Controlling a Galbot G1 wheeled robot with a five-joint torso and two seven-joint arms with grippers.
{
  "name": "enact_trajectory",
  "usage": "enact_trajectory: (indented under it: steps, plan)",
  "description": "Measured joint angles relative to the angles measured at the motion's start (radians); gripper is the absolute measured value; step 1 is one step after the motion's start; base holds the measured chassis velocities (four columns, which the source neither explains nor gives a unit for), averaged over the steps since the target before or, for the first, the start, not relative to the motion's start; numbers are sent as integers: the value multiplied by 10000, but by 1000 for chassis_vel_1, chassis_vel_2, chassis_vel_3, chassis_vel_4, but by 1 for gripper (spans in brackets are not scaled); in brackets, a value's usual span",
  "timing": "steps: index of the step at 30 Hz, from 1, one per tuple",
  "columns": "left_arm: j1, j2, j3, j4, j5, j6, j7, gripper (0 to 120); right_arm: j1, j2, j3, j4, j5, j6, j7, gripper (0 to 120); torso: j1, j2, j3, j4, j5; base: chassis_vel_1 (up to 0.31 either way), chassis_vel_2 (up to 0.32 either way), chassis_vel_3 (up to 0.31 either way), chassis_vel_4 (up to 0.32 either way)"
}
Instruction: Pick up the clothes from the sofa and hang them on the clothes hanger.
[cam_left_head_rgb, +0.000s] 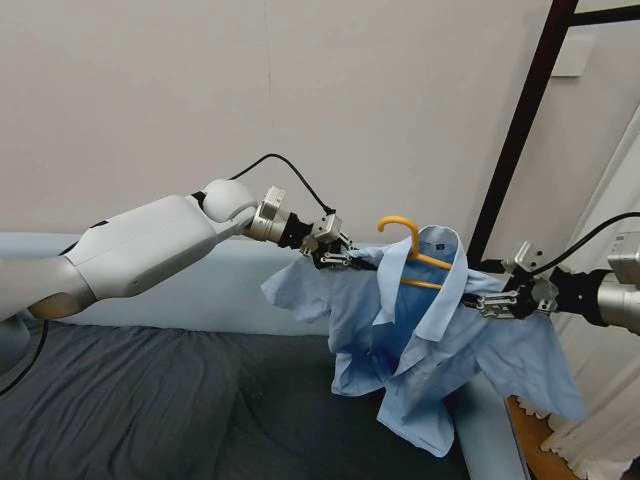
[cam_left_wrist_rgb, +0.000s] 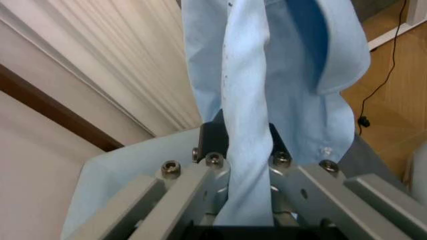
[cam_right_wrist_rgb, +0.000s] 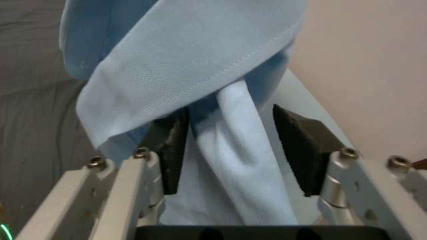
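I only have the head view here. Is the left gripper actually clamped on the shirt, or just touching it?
Observer: Clamped. In the left wrist view the left gripper is shut on a band of the shirt, which fills the space between its pads.
Operator: And the right one?
Observer: The right gripper stands open. The shirt touches the near pad, and a gap shows before the far pad.

Left arm (cam_left_head_rgb: 150, 245) extends from 9 o'clock toward centre, wrist level. Left gripper (cam_left_head_rgb: 335, 256): jaws clamped on the shirt (cam_left_head_rgb: 420, 350). Right arm (cam_left_head_rgb: 600, 295) enters from 3 o'clock, forearm horizontal. Right gripper (cam_left_head_rgb: 497, 301): jaws apart, shirt cloth between them.
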Motion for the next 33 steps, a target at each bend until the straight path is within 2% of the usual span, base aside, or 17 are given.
enact_trajectory:
  steps: [3, 5, 7, 11, 22, 24, 28, 29, 33]
  plan:
    - [39, 63, 4, -71, 15, 0, -18, 1, 0, -1, -1, 56, 54, -1, -18, 42, 0, 0, 0, 0, 0, 0, 0, 0, 0]
    - [87, 145, 6, -147, 37, 0, -19, 1, -3, -1, -13, 91, 65, -1, -23, 30, 0, 0, 0, 2, -2, 0, 0, 0, 0]
    - [100, 174, 6, -171, 60, -5, -19, 1, -4, -2, -21, 107, 65, 1, -23, 27, 0, 0, 0, 2, -2, 0, 0, 0, 0]
    - [119, 230, 5, -250, 98, -20, -103, 1, -7, 24, -40, 219, 191, 1, -13, 10, 0, 0, 0, 1, -1, 0, 0, 0, 0]
    - [288, 292, -81, -290, 122, -14, -303, 2, -7, 207, -202, 305, 221, -1, 129, 9, 0, 0, 0, 0, -2, 0, 0, 0, 0]
    - [310, 334, -131, -338, 100, -8, -342, 7, -7, 247, -233, 307, 256, 0, 181, 9, 0, 0, 1, 1, -1, 0, 0, 0, 0]
    - [379, 588, -420, -594, 62, 12, -507, 25, -4, 454, -280, 262, 633, -85, 505, 8, 0, 0, 1, 1, -2, 0, 0, 0, 0]
    - [379, 588, -420, -594, 62, 12, -507, 25, -4, 454, -280, 262, 633, -85, 505, 8, 0, 0, 1, 1, -2, 0, 0, 0, 0]
    - [377, 862, -574, -782, 103, 18, -653, 43, 39, 662, -281, 123, 938, -126, 686, 8, 0, 0, 0, 0, -1, 0, 0, 0, 0]
